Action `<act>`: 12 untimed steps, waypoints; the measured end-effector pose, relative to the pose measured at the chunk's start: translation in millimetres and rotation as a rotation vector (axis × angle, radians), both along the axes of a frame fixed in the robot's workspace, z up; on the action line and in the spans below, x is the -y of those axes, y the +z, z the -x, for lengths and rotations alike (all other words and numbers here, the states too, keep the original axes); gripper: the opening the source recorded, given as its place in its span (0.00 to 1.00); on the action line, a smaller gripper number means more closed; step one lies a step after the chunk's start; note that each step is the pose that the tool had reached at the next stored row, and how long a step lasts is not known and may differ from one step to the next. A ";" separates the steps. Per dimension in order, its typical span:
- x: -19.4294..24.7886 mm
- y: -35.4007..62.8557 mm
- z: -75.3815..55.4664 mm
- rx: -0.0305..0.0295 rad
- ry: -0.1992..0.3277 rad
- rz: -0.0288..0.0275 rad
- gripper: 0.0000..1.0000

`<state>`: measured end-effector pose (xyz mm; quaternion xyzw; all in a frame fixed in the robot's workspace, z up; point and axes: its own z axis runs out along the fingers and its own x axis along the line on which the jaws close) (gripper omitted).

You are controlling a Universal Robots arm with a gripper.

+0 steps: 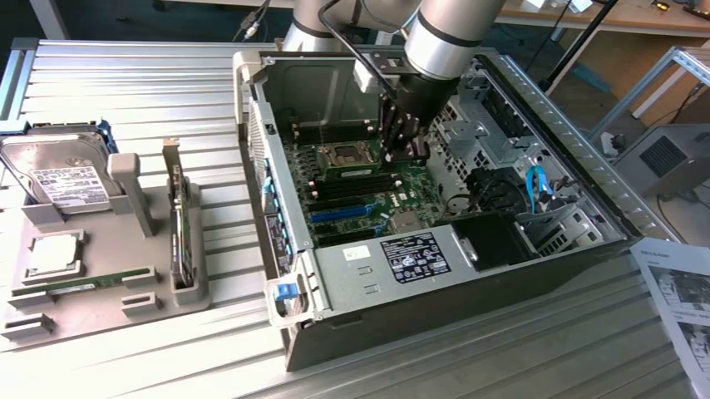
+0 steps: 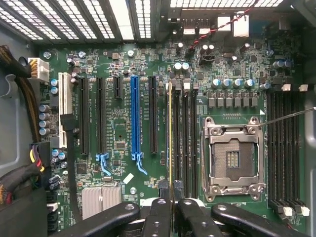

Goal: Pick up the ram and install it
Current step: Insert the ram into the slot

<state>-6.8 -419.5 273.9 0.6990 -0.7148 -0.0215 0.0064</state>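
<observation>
Cataloguing item one, the first clerk is asking: "What is the black two-fingered gripper (image 2: 173, 201) doing?"

The second clerk is answering: "It is clamping shut on the ram (image 2: 170, 138), a long, narrow, thin circuit-board stick, which is showing edge-on in the wrist view. The stick is hanging over the green motherboard (image 2: 123, 123), running parallel to the black memory slots (image 2: 185, 138) just beside the square silver processor socket (image 2: 232, 158). Whether it is touching a slot, nobody can tell."

"And item two, the surroundings?"

"In the exterior view the gripper (image 1: 406, 148) is reaching down into the open dark-sided metal computer case (image 1: 332, 337), which is sitting on the ribbed aluminium table (image 1: 133, 91). A long blue expansion slot (image 2: 134, 118) is lying on the far side of the ram from the socket. At the exterior view's left, a grey moulded tray (image 1: 155, 293) is carrying a silver hard drive (image 1: 61, 174), a square silver processor chip (image 1: 53, 253), a dark expansion card (image 1: 178, 241) standing on edge, and another green stick (image 1: 66, 288) standing on edge. A printed paper sheet (image 1: 677, 291) is lying at the exterior view's right."
</observation>
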 end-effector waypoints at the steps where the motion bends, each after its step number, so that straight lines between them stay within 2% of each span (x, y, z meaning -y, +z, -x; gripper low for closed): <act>1: 0.0 -0.9 -0.3 0.0000 0.000 -0.0001 0.12; 9: -0.1 -3.6 -1.6 0.0000 0.003 0.0000 0.12; 12: -1.3 -4.1 -1.6 0.0001 0.003 -0.0004 0.12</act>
